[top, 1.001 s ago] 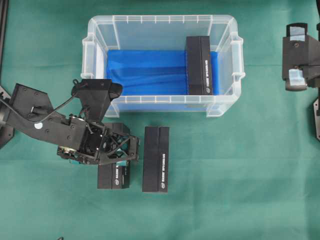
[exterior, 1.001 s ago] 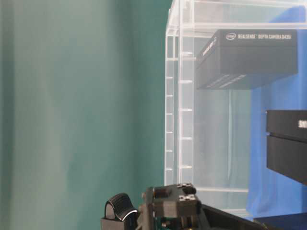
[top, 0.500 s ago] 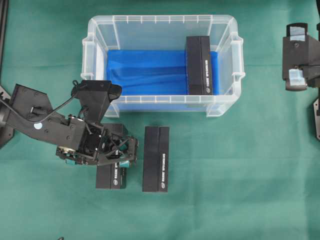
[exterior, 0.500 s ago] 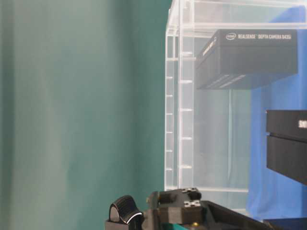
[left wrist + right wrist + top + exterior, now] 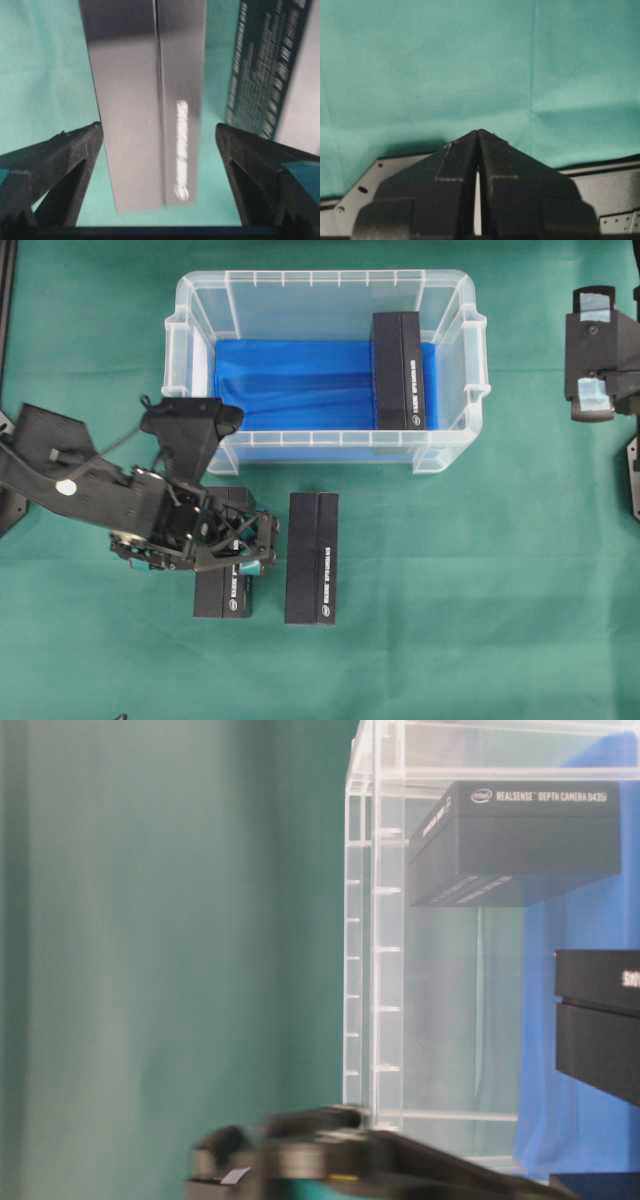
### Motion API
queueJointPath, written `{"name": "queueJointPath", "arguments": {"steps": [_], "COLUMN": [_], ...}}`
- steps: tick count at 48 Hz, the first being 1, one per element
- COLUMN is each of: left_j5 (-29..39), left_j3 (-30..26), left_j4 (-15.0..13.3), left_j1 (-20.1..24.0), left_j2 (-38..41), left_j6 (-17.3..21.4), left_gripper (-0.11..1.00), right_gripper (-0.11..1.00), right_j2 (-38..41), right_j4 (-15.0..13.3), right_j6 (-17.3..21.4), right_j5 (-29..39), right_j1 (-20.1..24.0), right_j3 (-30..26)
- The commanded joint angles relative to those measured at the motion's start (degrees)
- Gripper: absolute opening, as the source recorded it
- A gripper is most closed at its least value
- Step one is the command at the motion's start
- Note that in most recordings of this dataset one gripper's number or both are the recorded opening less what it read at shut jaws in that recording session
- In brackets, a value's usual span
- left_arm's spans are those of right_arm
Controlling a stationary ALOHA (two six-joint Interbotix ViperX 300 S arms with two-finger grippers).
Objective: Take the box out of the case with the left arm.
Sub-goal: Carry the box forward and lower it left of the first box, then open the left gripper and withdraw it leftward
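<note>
Left hand (image 5: pixel 238 562) spread wide over a black box (image 5: pixel 224 592) just outside the case (image 5: pixel 190 300), gripping nothing; right hand (image 5: pixel 478 134) pressed closed, empty.

I've let go: my left gripper (image 5: pixel 243 558) has opened out from around the box (image 5: pixel 226 592) on the cloth (image 5: pixel 450 590), and in the wrist view only the right finger now stands clear of its side with green showing between. The box has settled a touch straighter than a second ago. The left arm (image 5: pixel 100 495) is still over the box in the overhead view. In the table-level view the arm is now only a blur low in the frame.
</note>
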Motion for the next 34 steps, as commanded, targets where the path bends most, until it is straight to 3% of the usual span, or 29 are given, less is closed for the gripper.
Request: {"name": "queueJointPath", "arguments": {"steps": [1,16,34], "left_j5": [2.55,15.82,17.93], "left_j3": [-3.08,-10.37,-16.26], "left_j4": [-0.09,0.97,1.05], "left_j1": [0.88,4.04,4.39], "left_j2": [-3.52,-10.99,-11.43], "left_j6": [0.18,0.79,2.02], "left_gripper": [0.98,0.98,0.98], "right_gripper": [0.00,0.00,0.00], "right_j2": [-0.35,-0.35,-0.35], "right_j4": [0.09,0.09,0.00], "right_j6": [0.09,0.09,0.09], "right_j5": [-0.26,-0.26,-0.26], "right_j1": [0.00,0.00,-0.09], "right_j3": [-0.88,-0.79,-0.79]}}
